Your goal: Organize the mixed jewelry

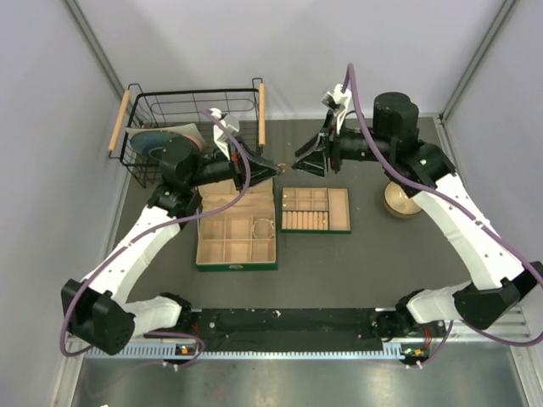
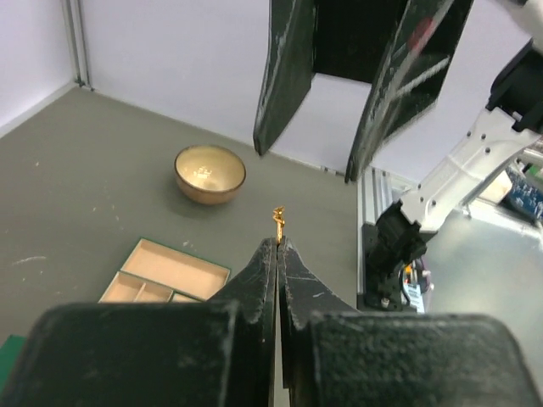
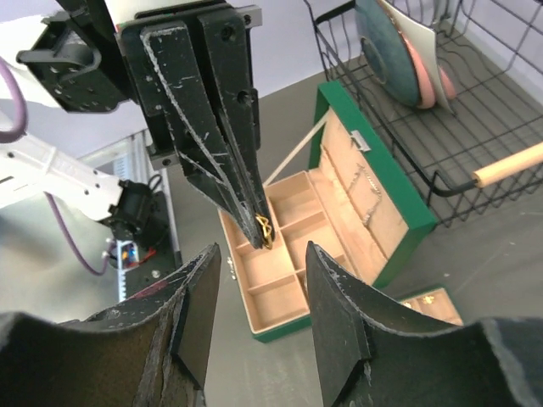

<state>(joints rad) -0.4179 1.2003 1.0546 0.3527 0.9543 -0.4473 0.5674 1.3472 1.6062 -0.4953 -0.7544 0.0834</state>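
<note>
a: where's the ring right now?
b: up in the air, well above the desk [image 1: 356, 263]. a tiny gold ring [image 2: 277, 222] is nipped at the very tip of the left pincer [image 2: 278, 244], which is closed tight on it. the right pincer [image 3: 261, 253] faces it nose to nose, jaws standing apart, the ring just in front of the gap and touching neither as far as i can tell.
a: so what's the step?
b: i'd read it as the left arm handing that ring to the right pincer. the hold is only on the ring's edge (most of it sticks out past the tips), so go slowly, no wrist flicks, and get the right pincer closed on it before the left lets go. dropped from height, a thing this light would likely bounce away.
a: and the containers?
b: the green box [image 1: 236, 266] lies open under the left arm, its beige compartments mostly bare, with a thin silver hoop [image 1: 263, 226] in one on its right side. just beside it a separate tray [image 1: 316, 231] shows small gold specks in its upper cells and a ribbed row below, all too small to name. the tan bowl [image 2: 209, 193] sits by the right arm with something glinting inside. the wire basket [image 1: 195, 87] at the back holds a bluish plate [image 1: 157, 140].
</note>
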